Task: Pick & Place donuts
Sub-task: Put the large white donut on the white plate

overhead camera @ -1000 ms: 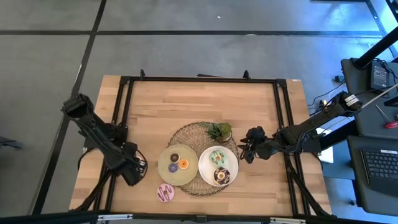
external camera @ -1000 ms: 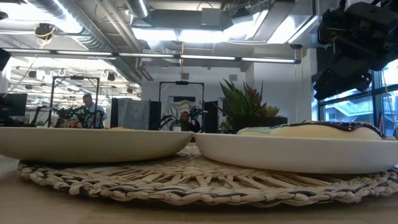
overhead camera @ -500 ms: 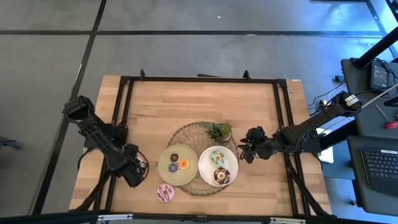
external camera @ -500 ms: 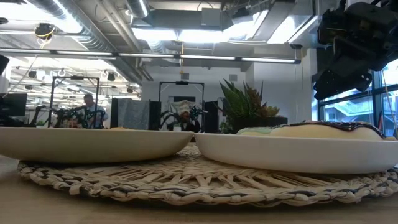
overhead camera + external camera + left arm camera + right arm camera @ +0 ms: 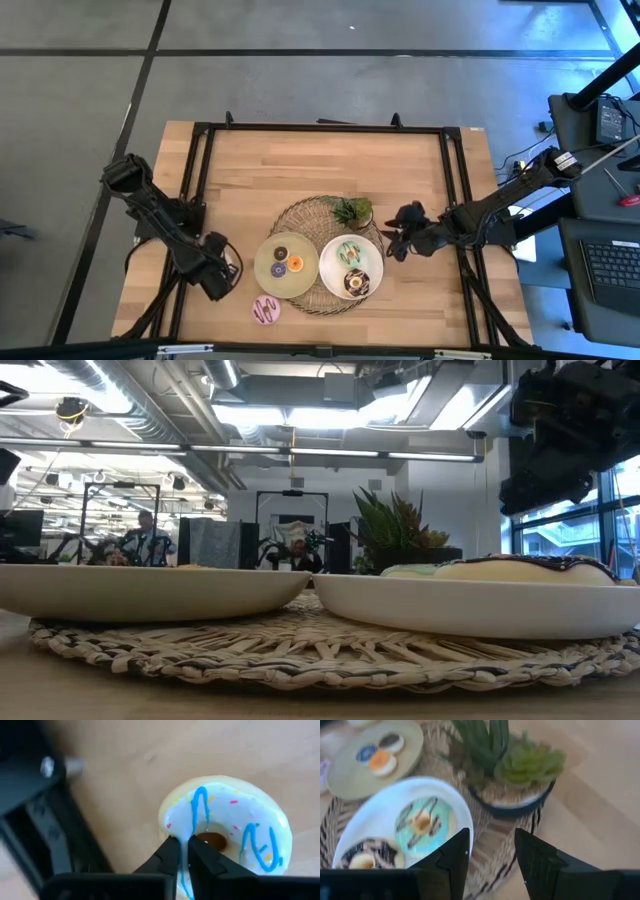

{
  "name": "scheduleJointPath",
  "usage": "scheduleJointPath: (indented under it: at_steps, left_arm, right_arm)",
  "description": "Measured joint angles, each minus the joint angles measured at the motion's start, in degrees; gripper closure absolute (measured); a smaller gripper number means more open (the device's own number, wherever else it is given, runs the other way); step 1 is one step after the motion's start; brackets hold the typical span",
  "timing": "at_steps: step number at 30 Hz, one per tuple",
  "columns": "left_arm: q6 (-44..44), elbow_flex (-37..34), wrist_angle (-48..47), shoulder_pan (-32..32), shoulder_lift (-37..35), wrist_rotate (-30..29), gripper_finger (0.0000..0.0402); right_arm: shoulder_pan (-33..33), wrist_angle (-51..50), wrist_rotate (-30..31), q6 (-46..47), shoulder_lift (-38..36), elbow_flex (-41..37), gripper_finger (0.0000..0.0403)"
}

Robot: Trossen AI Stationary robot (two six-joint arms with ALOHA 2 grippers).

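My left gripper [image 5: 182,851] sits at the table's left edge, well left of the woven mat [image 5: 300,212], fingers nearly together, pinching the rim of a white-iced donut [image 5: 227,827] with blue drizzle. It looks light, rigid and glossy, so I judge a rim-through-hole pinch safest against slipping. Right gripper [image 5: 490,852] hangs just right of the mat, fingers apart, empty.

R gripper [image 5: 491,854] open over plates & plant

Two dark fingers [image 5: 454,855] apart w/ a clear gap, hovering above woven mat [image 5: 492,840] on wood desk [image 5: 600,795]. White plate [image 5: 380,815] holds mint green donut [image 5: 424,826] w/ dark stripes + chocolate donut [image 5: 367,855] at its edge. Tan plate [image 5: 350,770] beyond carries 3 small donuts: orange [image 5: 382,763], purple [image 5: 366,753], brown [image 5: 391,741]. Potted succulent [image 5: 512,770] in dark pot sits on mat, just beside white plate.
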Motion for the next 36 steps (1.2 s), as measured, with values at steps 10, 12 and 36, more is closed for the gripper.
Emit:
scheduleJointPath:
  at_steps: [10,12,36]
  left_arm:
    - [4.1,5.5,-3.9,3.0,-0.1,-16.2,0.0388]
    - [4.3,7.8,-6.1,3.7,-0.1,-22.7,0.0388]
    - [80.9,12.4,54.7,20.2,-0.2,-72.2,0.0379]
  right_arm:
    - [0.0,10.7,5.3,-10.3,0.0,0.0,0.0244]
    - [0.0,13.4,8.5,-12.8,0.0,0.0,0.0244]
    - [-0.4,72.4,10.0,-58.2,20.1,0.0,0.0244]
